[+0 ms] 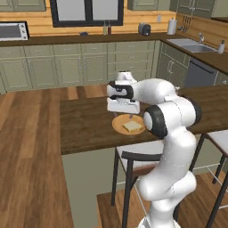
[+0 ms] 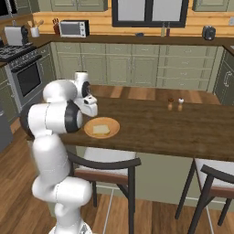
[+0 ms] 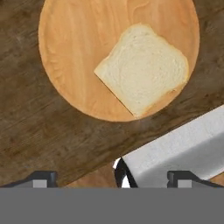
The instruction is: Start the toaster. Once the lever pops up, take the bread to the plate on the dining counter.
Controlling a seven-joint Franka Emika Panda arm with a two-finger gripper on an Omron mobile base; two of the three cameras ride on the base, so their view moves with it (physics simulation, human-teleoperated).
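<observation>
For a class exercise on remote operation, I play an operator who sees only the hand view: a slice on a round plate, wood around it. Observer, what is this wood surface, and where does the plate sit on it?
Observer: The plate lies on the dining counter, near the edge on the stool side.
Operator: Is anything else on that counter?
Observer: Yes, two small shakers stand further along it, well apart from the plate.
Operator: Where is the toaster?
Observer: The toaster stands on the far kitchen counter by the wall, across the room.
Operator: And the bread?
Observer: The bread lies flat on the plate, with the open gripper just above it.
</observation>
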